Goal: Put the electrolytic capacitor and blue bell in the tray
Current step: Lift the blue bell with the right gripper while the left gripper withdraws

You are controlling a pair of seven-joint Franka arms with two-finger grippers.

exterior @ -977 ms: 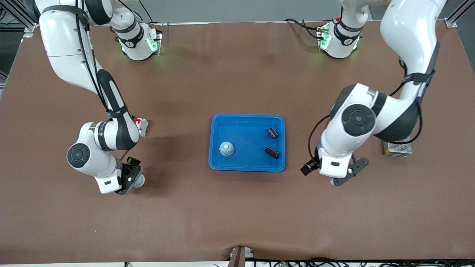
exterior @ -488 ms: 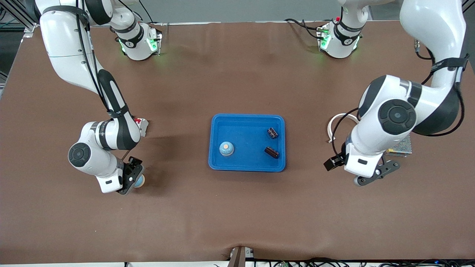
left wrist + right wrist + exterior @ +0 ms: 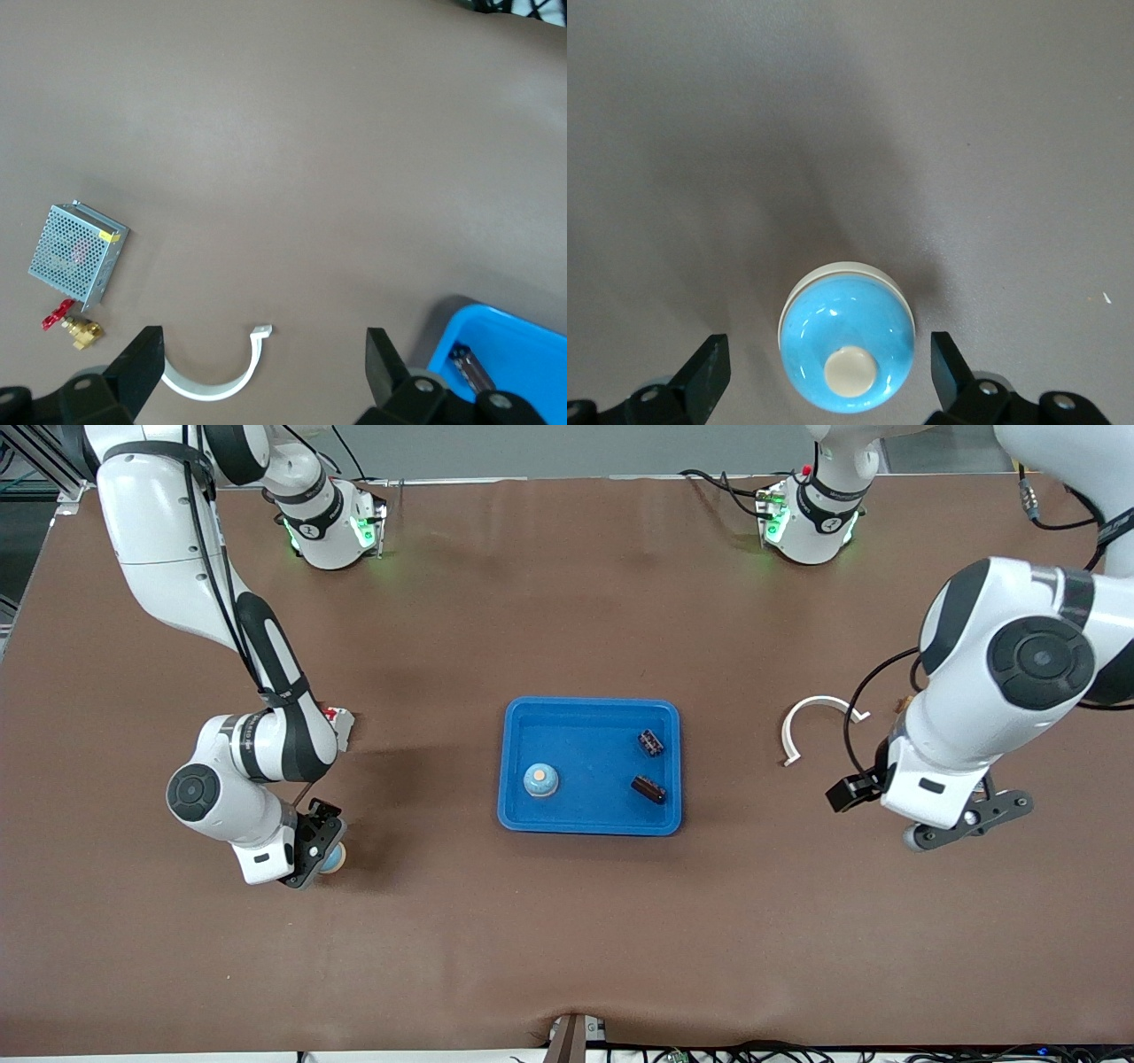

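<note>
The blue tray (image 3: 588,822) lies mid-table. In it stand one blue bell (image 3: 539,780) and two dark electrolytic capacitors (image 3: 651,742) (image 3: 648,788). A second blue bell (image 3: 334,858) (image 3: 846,336) with a pale button stands on the table toward the right arm's end. My right gripper (image 3: 321,850) (image 3: 827,354) is open around it, one finger (image 3: 709,372) on each side and neither touching. My left gripper (image 3: 970,821) (image 3: 263,354) hangs open and empty over the table toward the left arm's end. The left wrist view shows a tray corner (image 3: 532,341).
A white curved clip (image 3: 811,722) (image 3: 217,376) lies between the tray and the left gripper. A perforated metal box (image 3: 75,255) and a small red-and-brass valve (image 3: 71,323) lie beside it. A small red-and-white part (image 3: 337,722) sits by the right arm's forearm.
The left arm has swung away from the tray toward its own end of the table, uncovering the white clip. The right gripper has stayed around the bell.
</note>
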